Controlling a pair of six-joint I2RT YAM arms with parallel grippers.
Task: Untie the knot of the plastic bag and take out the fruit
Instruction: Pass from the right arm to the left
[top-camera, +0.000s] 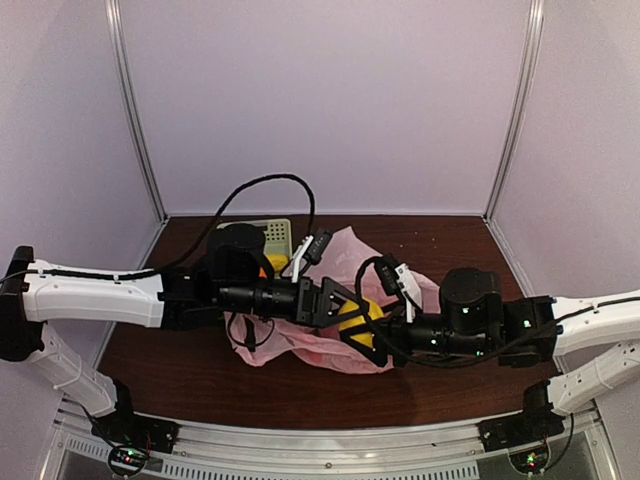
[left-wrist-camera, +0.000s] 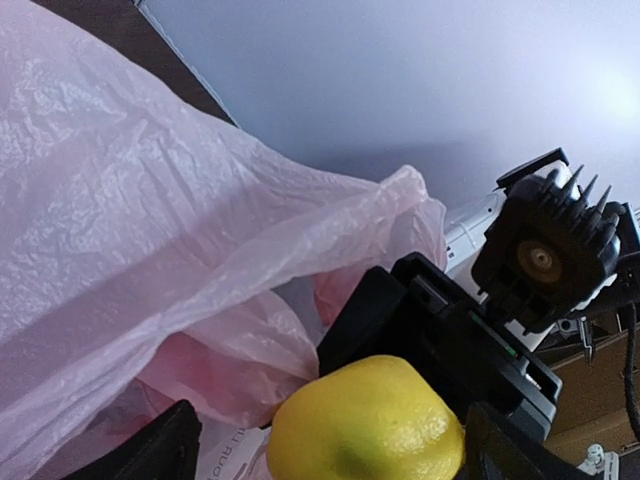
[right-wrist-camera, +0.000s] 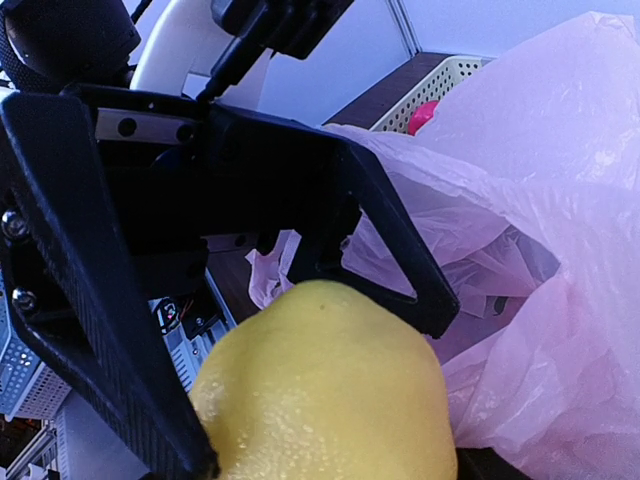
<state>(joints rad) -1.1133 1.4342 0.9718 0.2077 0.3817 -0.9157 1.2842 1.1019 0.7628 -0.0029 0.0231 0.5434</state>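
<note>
The pink plastic bag (top-camera: 300, 342) lies crumpled on the table between the two arms, with its mouth loose (left-wrist-camera: 150, 200) (right-wrist-camera: 560, 200). Above it is a yellow fruit (top-camera: 354, 320) (left-wrist-camera: 365, 425) (right-wrist-camera: 320, 390), and my right gripper (top-camera: 374, 332) is shut on it. My left gripper (top-camera: 346, 306) stands open around the same fruit. Its left finger (left-wrist-camera: 150, 455) is a little apart from the peel. Seen from the right wrist, those black fingers (right-wrist-camera: 400, 250) straddle the fruit. Other fruit inside the bag shows only as reddish shapes through the plastic.
A pale green slotted basket (top-camera: 276, 232) (right-wrist-camera: 440, 80) stands at the back, left of the bag, with a pink-red piece (right-wrist-camera: 425, 115) in it. Both arms meet over the table's middle. Walls close the back and sides.
</note>
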